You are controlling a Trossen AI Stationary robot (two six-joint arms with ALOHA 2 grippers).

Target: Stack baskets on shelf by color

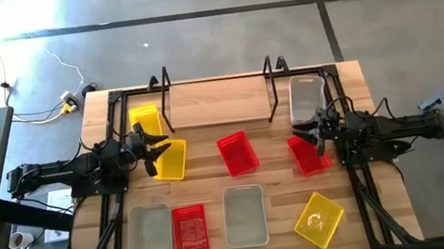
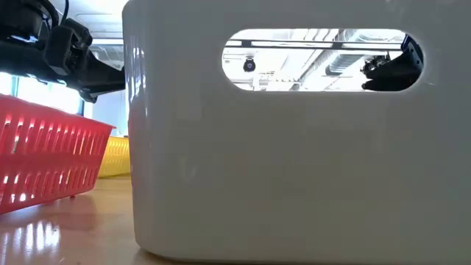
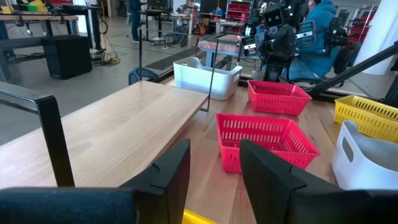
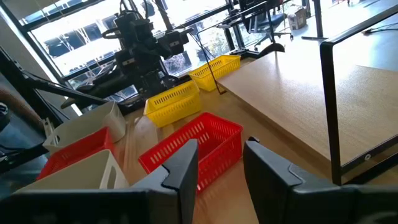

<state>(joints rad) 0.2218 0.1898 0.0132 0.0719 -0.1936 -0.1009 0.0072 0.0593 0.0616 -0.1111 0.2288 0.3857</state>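
The black wire shelf (image 1: 165, 97) stands at the table's far edge. One grey basket (image 1: 307, 98) sits at its right end and a yellow basket (image 1: 145, 120) at its left end. My left gripper (image 1: 150, 149) is open and hovers over the left rim of a second yellow basket (image 1: 170, 160), a sliver of which (image 3: 194, 217) shows below the fingers. My right gripper (image 1: 315, 136) is open (image 4: 221, 168) above a red basket (image 1: 307, 155). Another red basket (image 1: 237, 153) rests on the table between the arms.
Along the near edge rest a grey basket (image 1: 149, 235), a red basket (image 1: 189, 229), a grey basket (image 1: 244, 216) that fills the low view (image 2: 294, 169), and a tilted yellow basket (image 1: 319, 219). The shelf's middle shows bare wood. People and benches are beyond the table.
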